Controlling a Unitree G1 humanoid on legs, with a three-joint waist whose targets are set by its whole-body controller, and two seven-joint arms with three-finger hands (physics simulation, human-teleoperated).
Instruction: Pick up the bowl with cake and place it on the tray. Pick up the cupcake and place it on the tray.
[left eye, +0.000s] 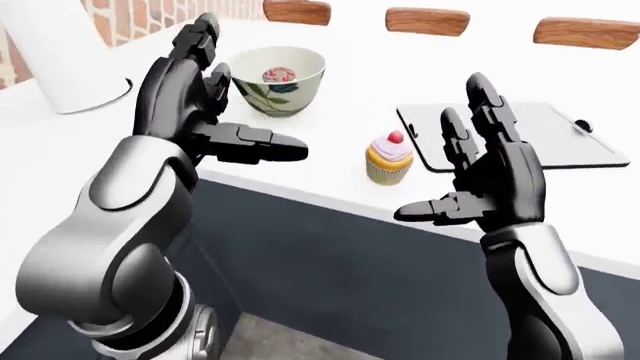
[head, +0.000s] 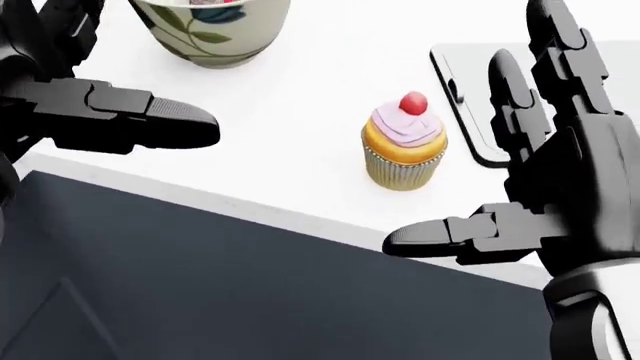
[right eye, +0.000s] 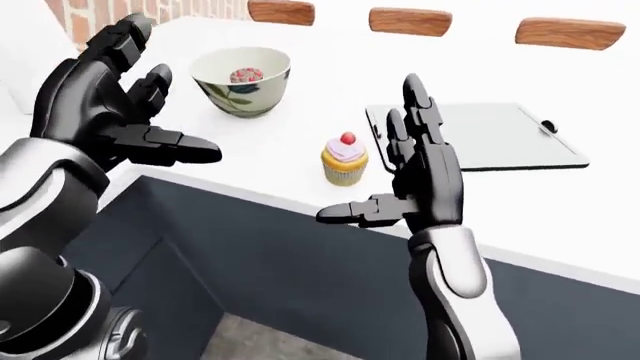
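A cream bowl (left eye: 278, 81) with a leaf pattern holds a small pink cake (left eye: 279, 74) on the white counter, upper middle of the left-eye view. A cupcake (left eye: 389, 158) with pink icing and a red cherry stands to its right, near the counter's edge. A flat grey tray (left eye: 560, 135) lies right of the cupcake. My left hand (left eye: 225, 112) is open, raised left of the bowl, apart from it. My right hand (left eye: 470, 161) is open, raised right of the cupcake, over the tray's near corner. Both are empty.
A white cylinder (left eye: 70, 56) stands at the left of the counter by a brick wall (left eye: 130, 15). Three wooden chair backs (left eye: 428, 20) show along the top. The counter (left eye: 340, 112) has a dark cabinet face (left eye: 330, 277) below its edge.
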